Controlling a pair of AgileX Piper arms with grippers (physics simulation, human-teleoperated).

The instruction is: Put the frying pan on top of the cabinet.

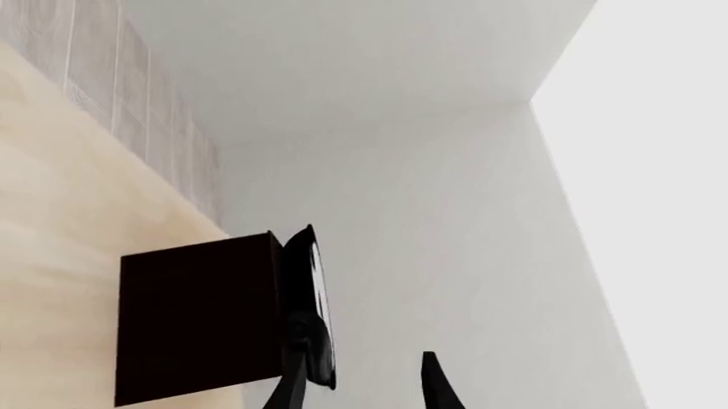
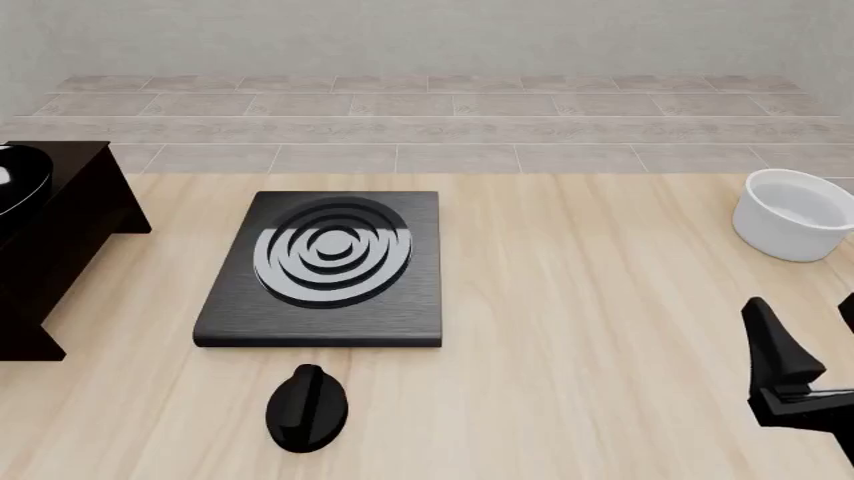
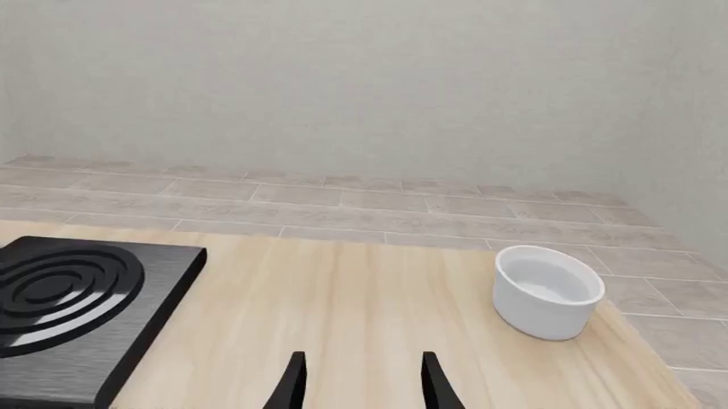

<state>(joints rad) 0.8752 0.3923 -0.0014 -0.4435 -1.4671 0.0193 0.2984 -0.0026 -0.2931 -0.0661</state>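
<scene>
At 9 o'clock in the front view, one cabinet (image 2: 67, 220), with one frying pan (image 2: 14, 190) lying on its flat top and cut off by the picture's edge, so, by the look of it, set where the task wants it. Seen edge-on from the left wrist as a glossy disc (image 1: 313, 281) against the cabinet's top face (image 1: 193, 324), just ahead of the left gripper (image 1: 361, 368); jaws spread and holding nothing, one finger overlapping the pan's outline, touching or not impossible to tell. Handle direction not clear enough to call. Clearly nearer to the left arm, so any release or backing away a job for that side, judged from here. Toward the centre, one stove slab (image 2: 327, 265), and at 6 o'clock one knob (image 2: 307, 408). At 3 o'clock one white bowl (image 2: 797, 215). At 4 o'clock the right gripper (image 2: 811, 345), well apart from the pan, jaws parted and empty.
</scene>
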